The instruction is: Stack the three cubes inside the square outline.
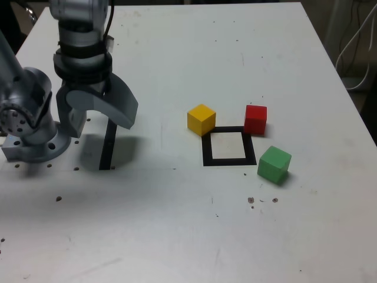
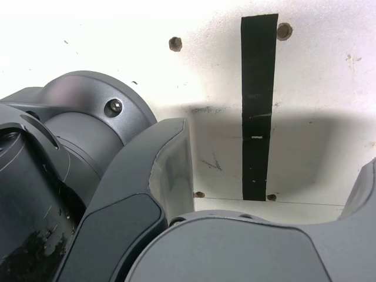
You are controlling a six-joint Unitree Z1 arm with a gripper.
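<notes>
Three cubes lie on the white table around the square outline, none inside it. The yellow cube touches its far left corner in the exterior view. At the far right corner stands the red cube, and the green cube lies just off the near right corner. My gripper hangs open and empty far to the exterior view's left, above a black tape strip. In the wrist view the gripper shows wide-apart jaws with only the strip and bare table between them. No cube shows in the wrist view.
The arm's grey base is bolted to the table at the exterior view's left edge, close beside the gripper. White cables hang beyond the table's right edge. Small screw holes dot the tabletop near the strip.
</notes>
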